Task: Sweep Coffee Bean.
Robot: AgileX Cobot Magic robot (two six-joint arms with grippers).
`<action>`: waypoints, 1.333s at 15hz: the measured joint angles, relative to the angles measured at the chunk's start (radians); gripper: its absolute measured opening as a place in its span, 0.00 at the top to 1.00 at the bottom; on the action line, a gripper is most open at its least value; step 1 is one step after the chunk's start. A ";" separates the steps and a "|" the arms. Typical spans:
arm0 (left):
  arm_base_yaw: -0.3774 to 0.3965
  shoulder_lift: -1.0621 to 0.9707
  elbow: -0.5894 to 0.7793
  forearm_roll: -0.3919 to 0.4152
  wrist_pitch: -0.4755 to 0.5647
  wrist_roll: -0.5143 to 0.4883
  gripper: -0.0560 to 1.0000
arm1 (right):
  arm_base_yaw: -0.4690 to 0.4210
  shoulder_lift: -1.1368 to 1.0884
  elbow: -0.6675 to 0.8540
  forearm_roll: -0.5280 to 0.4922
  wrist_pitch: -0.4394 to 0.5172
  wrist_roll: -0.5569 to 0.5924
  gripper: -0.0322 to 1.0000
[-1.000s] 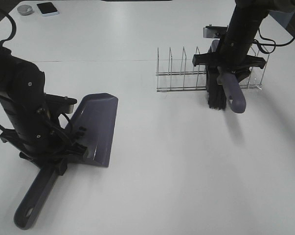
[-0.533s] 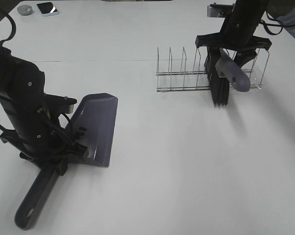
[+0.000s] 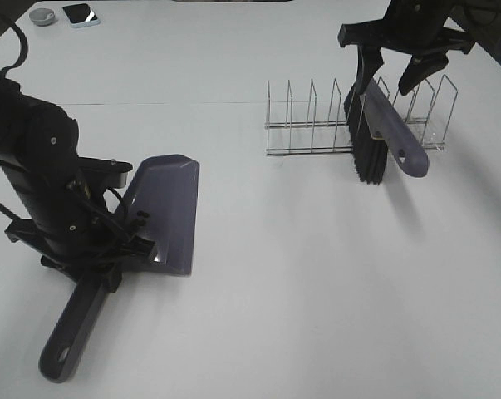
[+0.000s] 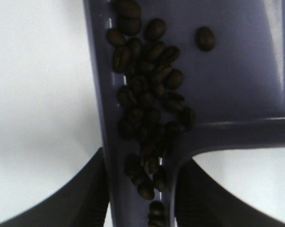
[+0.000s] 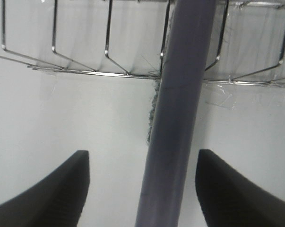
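The coffee beans (image 4: 147,104) lie heaped in the purple dustpan (image 4: 237,75) where the pan meets its handle; one lies apart. My left gripper (image 4: 140,198) is shut on the dustpan handle. In the exterior view it (image 3: 109,259) holds the dustpan (image 3: 169,208) flat on the white table at the left. The purple brush (image 3: 393,133) with black bristles leans in the wire rack (image 3: 308,125) at the back right. My right gripper (image 3: 391,71) is open above it, and its fingers stand wide on both sides of the brush handle (image 5: 180,109) without touching it.
A phone (image 3: 81,13) and a small grey round object (image 3: 42,17) lie at the table's far left corner. The wire rack (image 5: 81,61) has several upright dividers. The white table (image 3: 316,274) stretches between the dustpan and the rack.
My right gripper has opened, let go of the brush and pulled up and back, leaving the brush leaning in the rack. The left arm has shifted the dustpan slightly to the right.
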 joint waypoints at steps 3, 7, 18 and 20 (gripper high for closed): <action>0.000 0.065 -0.114 -0.002 0.025 -0.013 0.63 | 0.000 -0.051 0.000 0.010 0.000 0.000 0.39; 0.000 0.118 -0.213 -0.004 0.075 -0.021 0.63 | 0.001 -0.099 0.000 0.029 0.001 0.000 0.39; 0.000 0.040 -0.227 0.009 0.214 -0.027 0.34 | 0.001 -0.266 0.173 0.060 -0.001 -0.017 0.39; 0.010 -0.022 -0.229 0.019 0.251 -0.021 0.34 | 0.002 -0.330 0.225 0.069 0.000 -0.026 0.39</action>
